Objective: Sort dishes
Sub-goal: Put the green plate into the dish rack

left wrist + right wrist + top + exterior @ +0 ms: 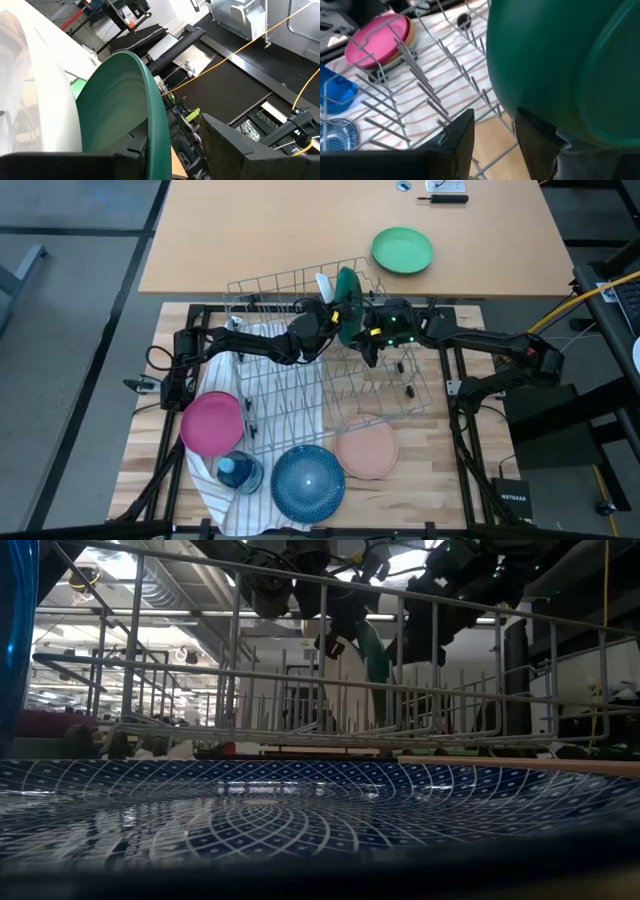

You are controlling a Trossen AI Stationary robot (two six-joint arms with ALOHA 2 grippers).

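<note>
Now, in the high view both arms meet over the upper part of the rack [300, 380], a little above the middle of the frame. The green-backed plate [346, 288] is there, up in the air and standing on its edge, so from above it shows as a narrow dark shape whose long line runs about from top to bottom of the frame.

The left pincer [330, 315] comes to it from the left. In the left wrist view the plate's rim [115, 110] passes between the two fingers, so I judge that the left pincer [175, 135] is grasping the plate.

The right pincer [362, 330] comes from the right and is released. In the right wrist view nothing is between its fingers [460, 137]; the green back [560, 60] lies just beside one finger, and the rack wires show through the gap.

Both pincers are near the plate, but only the left one seems to carry it.

Three other dishes lie flat in the lower part of the high view: the magenta plate [212, 423] at left, the blue plate [307, 480] at the lower middle and the pink plate [366, 448] to its right.

The free wires of the rack are below the plate and toward the lower side of the frame. I think the coming move must keep the plate upright and bring its edge in line with a gap between these wires.
</note>
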